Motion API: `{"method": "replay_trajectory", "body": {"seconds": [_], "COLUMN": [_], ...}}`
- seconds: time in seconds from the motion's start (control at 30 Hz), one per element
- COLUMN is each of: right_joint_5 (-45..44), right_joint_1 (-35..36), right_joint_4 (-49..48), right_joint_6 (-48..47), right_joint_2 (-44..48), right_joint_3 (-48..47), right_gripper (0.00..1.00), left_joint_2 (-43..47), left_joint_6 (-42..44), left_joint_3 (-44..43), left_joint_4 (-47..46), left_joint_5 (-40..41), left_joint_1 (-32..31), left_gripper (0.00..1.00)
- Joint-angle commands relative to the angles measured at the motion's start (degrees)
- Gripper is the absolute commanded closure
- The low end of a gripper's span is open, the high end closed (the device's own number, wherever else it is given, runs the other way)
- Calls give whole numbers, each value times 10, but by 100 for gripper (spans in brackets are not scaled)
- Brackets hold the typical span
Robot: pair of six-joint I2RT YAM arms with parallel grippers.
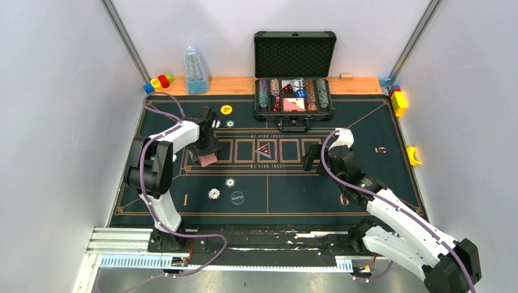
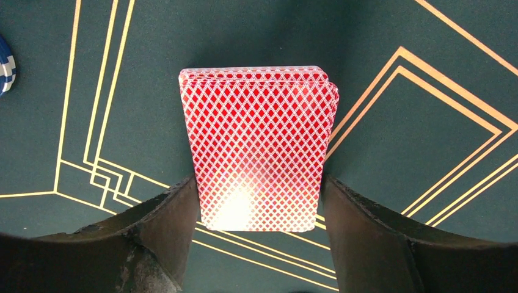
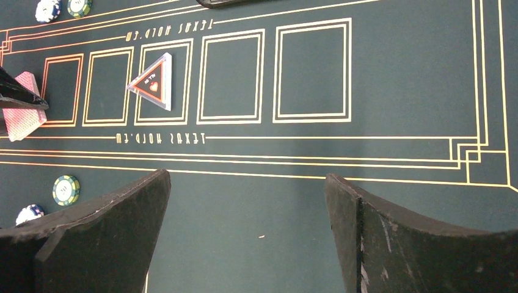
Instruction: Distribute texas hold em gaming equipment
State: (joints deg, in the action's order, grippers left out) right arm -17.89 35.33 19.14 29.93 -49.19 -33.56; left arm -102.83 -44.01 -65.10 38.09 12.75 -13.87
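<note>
**One deck (image 2: 256,140) lines up between the left tool's (image 2: 259,183) fingers (image 2: 177,213)**

Across the table, a dark green mat (image 1: 287,195) carries everything, and an open case (image 1: 294,55) stands at its far edge. The left tool hangs over the mat's left half. The right tool (image 3: 247,177) gapes wide and empty, just right of the table's middle. The deck lies face down under the left tool, its long axis running straight away from the wrist, parallel to the fingers. These flank its long sides at the near end. They look to be touching it, but I cannot tell whether they clamp it. The left arm is plainly nearer, and a lift, I judge, turns on this alignment.
</note>
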Motion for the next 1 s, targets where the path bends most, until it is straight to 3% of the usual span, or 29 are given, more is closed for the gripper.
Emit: {"method": "replay_trajectory", "body": {"seconds": [0.0, 0.2, 0.33, 0.37, 0.4, 0.73, 0.97], "right_joint_5": [0, 2, -2, -2, -2, -7, 7], "right_joint_1": [-1, -1, -1, -1, -1, -1, -1], "right_joint_4": [-22, -22, -21, -21, -22, -32, -45], "right_joint_6": [0, 1, 3, 3, 3, 5, 3], "right_joint_2": [16, 24, 29, 30, 30, 27, -2], "right_joint_3": [5, 7, 9, 9, 9, 13, 5], "right_gripper": [1, 1, 1, 1, 1, 1, 1], "left_joint_2": [-28, -13, -3, 1, 4, 111, 122], "left_joint_6": [-34, -38, -36, -34, -32, 44, 67], "left_joint_3": [16, 37, 46, 46, 45, 94, 105], "left_joint_4": [-57, -74, -82, -80, -79, -125, -138], "left_joint_5": [40, 37, 33, 34, 33, 28, 1], "left_joint_1": [2, 3, 4, 4, 4, 3, 0], "left_gripper": [24, 52, 81, 94, 97, 100, 100]}}
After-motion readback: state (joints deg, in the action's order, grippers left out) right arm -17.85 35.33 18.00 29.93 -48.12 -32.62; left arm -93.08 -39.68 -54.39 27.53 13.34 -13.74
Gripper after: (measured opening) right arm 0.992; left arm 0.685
